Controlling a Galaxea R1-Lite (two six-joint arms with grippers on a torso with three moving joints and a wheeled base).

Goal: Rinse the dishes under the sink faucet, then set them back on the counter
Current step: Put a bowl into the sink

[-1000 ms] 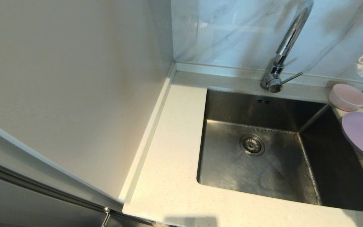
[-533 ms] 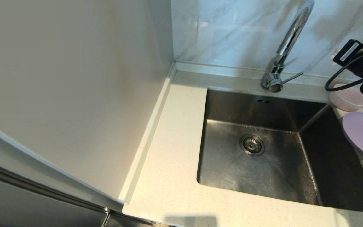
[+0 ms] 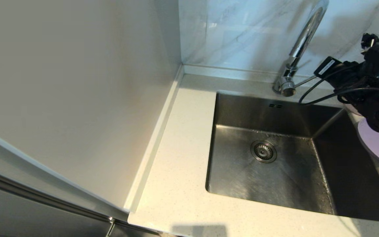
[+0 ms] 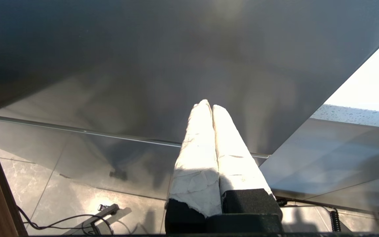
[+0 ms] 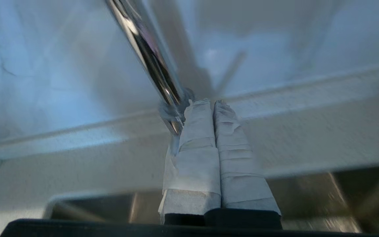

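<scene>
The right arm has come into the scene from the right side. A second ago only a small black part of it showed at the right edge; now its black wrist with cables reaches over the far right corner of the rectangular brushed stainless-steel sink (image 3: 275,154), close to the tall chrome gooseneck faucet (image 3: 303,39). In the right wrist view the right gripper (image 5: 209,103) has its two white-wrapped fingers pressed together, with nothing between them, and its tip is just beside the base of the faucet, where the thin straight lever handle (image 3: 304,81) sticks out to the right. Whether the tip touches the faucet I cannot tell.

The arm now hides the small pale pink round plastic bowl almost completely in the head view; before, it stood on the cream-white speckled stone counter (image 3: 179,158) at the far right corner of the sink. The flat lilac-purple round plastic plate (image 3: 378,148) lies in the same place as before, on the right side of the sink, with its far part now covered by the wrist.

I judge that the arm goes to the lever to start the water, not to a dish. No water runs yet, and the sink holds no dish.

The left gripper (image 4: 211,107) is parked above the counter level, its white-wrapped fingers also together and holding nothing.
</scene>
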